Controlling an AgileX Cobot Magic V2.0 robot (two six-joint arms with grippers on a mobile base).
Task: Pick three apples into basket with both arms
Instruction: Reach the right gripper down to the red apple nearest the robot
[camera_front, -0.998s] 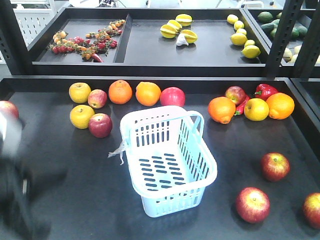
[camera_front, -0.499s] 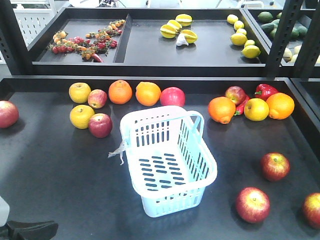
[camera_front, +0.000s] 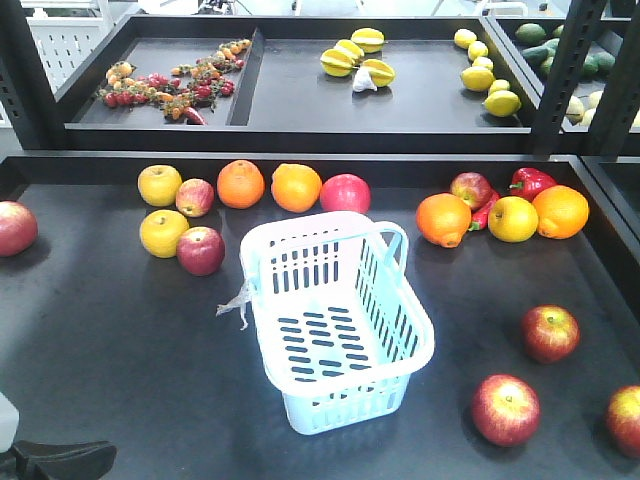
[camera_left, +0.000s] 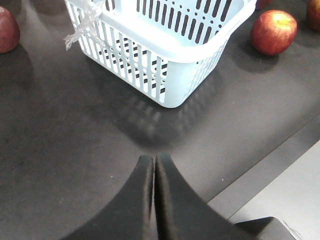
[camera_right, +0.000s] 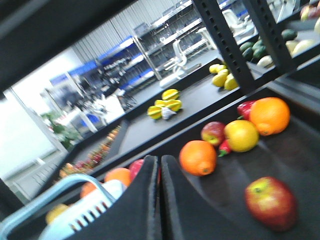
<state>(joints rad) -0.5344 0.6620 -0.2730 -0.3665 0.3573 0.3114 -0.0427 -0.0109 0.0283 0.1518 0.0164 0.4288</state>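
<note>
The pale blue basket stands mid-table with nothing in it. Three red-yellow apples lie to its right near the front edge. More apples sit by the fruit rows behind and at the far left. My left gripper is shut and empty, low over bare table short of the basket, with an apple beyond. Its arm shows in the bottom-left corner. My right gripper is shut and empty, with the basket to its left and an apple to its right.
Oranges, yellow fruits and a red pepper line the back of the table. A raised rear shelf holds small fruits and lemons. A black upright post stands at the right.
A second ago the left arm was a blur over the table's left side, hiding the far-left apple. It has since dropped to the bottom-left corner and stayed there.
</note>
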